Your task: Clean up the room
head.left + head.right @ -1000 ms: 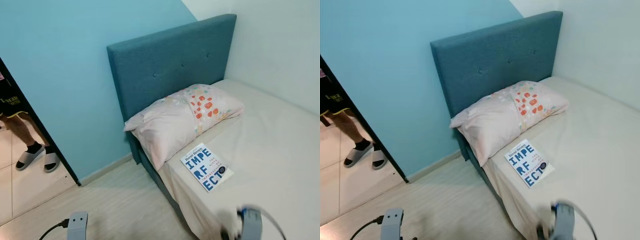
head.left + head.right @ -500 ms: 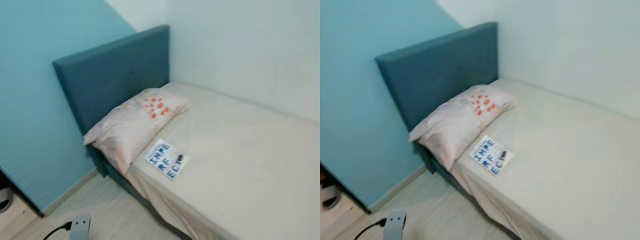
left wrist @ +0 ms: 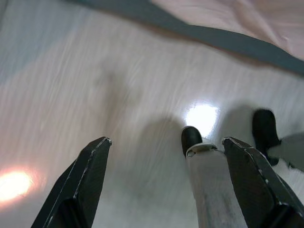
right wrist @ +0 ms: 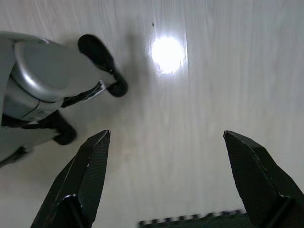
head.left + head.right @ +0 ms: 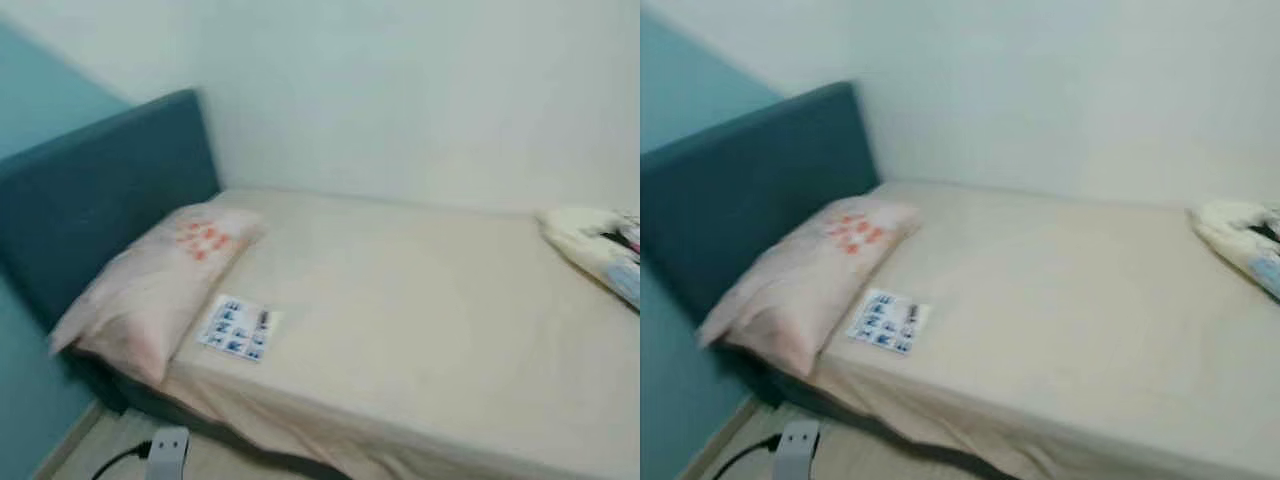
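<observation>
Your book (image 5: 238,329) lay flat on the bed (image 5: 420,330) just beside the pillow (image 5: 150,290), its long axis running roughly along the mattress; its white cover carried blurred blue lettering. Both the left pincer (image 3: 166,185) and right pincer (image 4: 166,180) hung wide apart over the pale floor (image 3: 95,85), holding nothing.

The robot's body is silver-grey metal: a boxy left wrist (image 5: 167,452) with a black cable plugged into its side, rounded silver leg casings (image 4: 33,80) ending in black feet, and on each wrist two long, tapering matte black fingers (image 3: 83,183), the right pair (image 4: 88,173) finely textured.
</observation>
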{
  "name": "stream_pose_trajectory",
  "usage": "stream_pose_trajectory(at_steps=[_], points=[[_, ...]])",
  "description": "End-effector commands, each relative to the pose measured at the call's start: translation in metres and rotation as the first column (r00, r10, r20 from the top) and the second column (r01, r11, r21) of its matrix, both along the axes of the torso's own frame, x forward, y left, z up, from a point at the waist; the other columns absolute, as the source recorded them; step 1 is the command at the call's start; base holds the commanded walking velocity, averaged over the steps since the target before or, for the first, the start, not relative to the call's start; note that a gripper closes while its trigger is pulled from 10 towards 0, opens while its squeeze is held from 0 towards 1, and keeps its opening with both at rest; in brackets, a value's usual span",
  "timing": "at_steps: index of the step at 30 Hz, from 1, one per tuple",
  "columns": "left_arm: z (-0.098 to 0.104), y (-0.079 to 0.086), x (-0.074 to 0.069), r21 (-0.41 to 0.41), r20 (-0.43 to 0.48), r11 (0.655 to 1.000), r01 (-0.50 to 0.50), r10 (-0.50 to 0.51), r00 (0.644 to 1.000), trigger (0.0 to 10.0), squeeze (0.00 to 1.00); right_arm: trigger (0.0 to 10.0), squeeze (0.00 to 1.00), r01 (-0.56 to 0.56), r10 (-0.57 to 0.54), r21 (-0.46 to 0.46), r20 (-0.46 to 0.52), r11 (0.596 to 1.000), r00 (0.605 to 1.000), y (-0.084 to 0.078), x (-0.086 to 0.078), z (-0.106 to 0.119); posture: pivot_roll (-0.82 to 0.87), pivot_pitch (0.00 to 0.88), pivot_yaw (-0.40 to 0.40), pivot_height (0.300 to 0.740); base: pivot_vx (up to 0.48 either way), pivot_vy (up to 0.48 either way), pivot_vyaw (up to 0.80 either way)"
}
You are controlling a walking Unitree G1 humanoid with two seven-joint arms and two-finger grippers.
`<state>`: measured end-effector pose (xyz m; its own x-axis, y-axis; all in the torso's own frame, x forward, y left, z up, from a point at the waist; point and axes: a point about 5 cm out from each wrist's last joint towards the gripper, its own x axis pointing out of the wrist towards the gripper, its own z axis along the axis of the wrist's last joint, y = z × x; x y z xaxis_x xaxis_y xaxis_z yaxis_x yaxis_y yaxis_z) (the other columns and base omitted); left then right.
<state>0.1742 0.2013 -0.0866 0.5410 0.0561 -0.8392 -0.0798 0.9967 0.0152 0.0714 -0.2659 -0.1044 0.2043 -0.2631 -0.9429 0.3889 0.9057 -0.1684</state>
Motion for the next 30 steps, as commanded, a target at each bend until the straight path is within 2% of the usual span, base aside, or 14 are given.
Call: stream_pose_trajectory(at_steps=[1, 8, 10, 12, 14, 15, 16, 17, 19, 21, 22, 25, 27, 30], points=[[0.0, 0.001, 0.0, 0.002, -0.001, 1.0, 0.009, -0.009, 1.0, 10.0, 0.0, 10.0, 0.0, -0.003, 0.003, 0.017, 0.028, 1.0, 1.0, 0.008, 0.009, -0.001, -0.13, 0.021, 0.073, 0.74, 0.0, 0.0, -0.7], [0.0, 0.001, 0.0, 0.0, -0.002, 1.0, 0.001, -0.001, 1.0, 10.0, 0.0, 10.0, 0.0, -0.014, 0.013, 0.014, 0.061, 1.0, 0.998, 0.009, 0.016, 0.0, -0.13, 0.025, 0.072, 0.74, 0.0, 0.0, -0.7], [0.001, 0.004, 0.001, -0.002, 0.002, 0.999, -0.035, 0.035, 0.999, 10.0, 0.0, 10.0, 0.0, -0.096, 0.098, -0.017, 0.105, 0.995, 0.99, 0.009, 0.036, 0.006, -0.13, 0.024, 0.066, 0.74, 0.0, 0.0, -0.7], [0.001, 0.004, 0.001, -0.002, 0.002, 0.999, -0.035, 0.035, 0.999, 10.0, 0.0, 10.0, 0.0, -0.096, 0.098, -0.017, 0.105, 0.995, 0.99, 0.009, 0.036, 0.006, -0.13, 0.024, 0.066, 0.74, 0.0, 0.0, -0.71], [0.001, 0.005, 0.002, -0.008, 0.006, 0.998, -0.06, 0.06, 0.998, 10.0, 0.0, 10.0, 0.0, -0.171, 0.177, -0.056, 0.147, 0.984, 0.973, 0.01, 0.058, 0.012, -0.12, 0.022, 0.056, 0.74, 0.0, 0.0, -0.71], [0.001, 0.005, 0.002, -0.008, 0.006, 0.998, -0.06, 0.06, 0.998, 10.0, 0.0, 10.0, 0.0, -0.171, 0.177, -0.056, 0.147, 0.984, 0.973, 0.01, 0.058, 0.012, -0.12, 0.022, 0.056, 0.74, 0.0, 0.0, -0.71], [0.002, 0.005, 0.003, -0.017, 0.011, 0.997, -0.077, 0.077, 0.997, 10.0, 0.0, 10.0, 0.0, -0.205, 0.217, -0.083, 0.179, 0.975, 0.96, 0.01, 0.074, 0.018, -0.12, 0.022, 0.052, 0.74, 0.0, 0.0, -0.72], [0.002, 0.005, 0.004, -0.031, 0.017, 0.994, -0.1, 0.101, 0.995, 10.0, 0.0, 10.0, 0.0, -0.267, 0.292, -0.132, 0.239, 0.955, 0.926, 0.011, 0.103, 0.03, -0.11, 0.022, 0.047, 0.74, 0.0, 0.0, -0.71], [0.002, 0.005, 0.004, -0.034, 0.018, 0.994, -0.103, 0.104, 0.994, 10.0, 0.0, 10.0, 0.0, -0.281, 0.31, -0.143, 0.254, 0.949, 0.916, 0.012, 0.111, 0.033, -0.11, 0.022, 0.047, 0.74, 0.0, 0.0, -0.71], [0.002, 0.006, 0.004, -0.036, 0.019, 0.993, -0.117, 0.117, 0.993, 10.0, 0.0, 10.0, 0.0, -0.349, 0.392, -0.188, 0.305, 0.918, 0.868, 0.018, 0.139, 0.047, -0.11, 0.022, 0.047, 0.74, 0.0, 0.0, -0.71], [0.002, 0.006, 0.004, -0.036, 0.019, 0.993, -0.117, 0.117, 0.993, 10.0, 0.0, 10.0, 0.0, -0.349, 0.392, -0.188, 0.305, 0.918, 0.868, 0.018, 0.139, 0.047, -0.11, 0.022, 0.047, 0.74, 0.0, 0.0, -0.71], [0.002, 0.008, 0.002, -0.024, 0.015, 0.991, -0.132, 0.133, 0.991, 10.0, 0.0, 10.0, 0.0, -0.445, 0.493, -0.212, 0.364, 0.87, 0.79, 0.036, 0.17, 0.062, -0.1, 0.021, 0.039, 0.74, 0.0, 0.0, -0.72], [0.002, 0.008, 0.002, -0.024, 0.015, 0.991, -0.132, 0.133, 0.991, 10.0, 0.0, 10.0, 0.0, -0.445, 0.493, -0.212, 0.364, 0.87, 0.79, 0.036, 0.17, 0.062, -0.1, 0.021, 0.039, 0.74, 0.0, 0.0, -0.72], [0.002, 0.015, -0.001, -0.001, 0.009, 0.986, -0.169, 0.169, 0.986, 10.0, 0.0, 10.0, 0.0, -0.516, 0.549, -0.2, 0.405, 0.833, 0.731, 0.059, 0.181, 0.066, -0.08, 0.023, 0.034, 0.74, 0.0, 0.0, -0.74]])
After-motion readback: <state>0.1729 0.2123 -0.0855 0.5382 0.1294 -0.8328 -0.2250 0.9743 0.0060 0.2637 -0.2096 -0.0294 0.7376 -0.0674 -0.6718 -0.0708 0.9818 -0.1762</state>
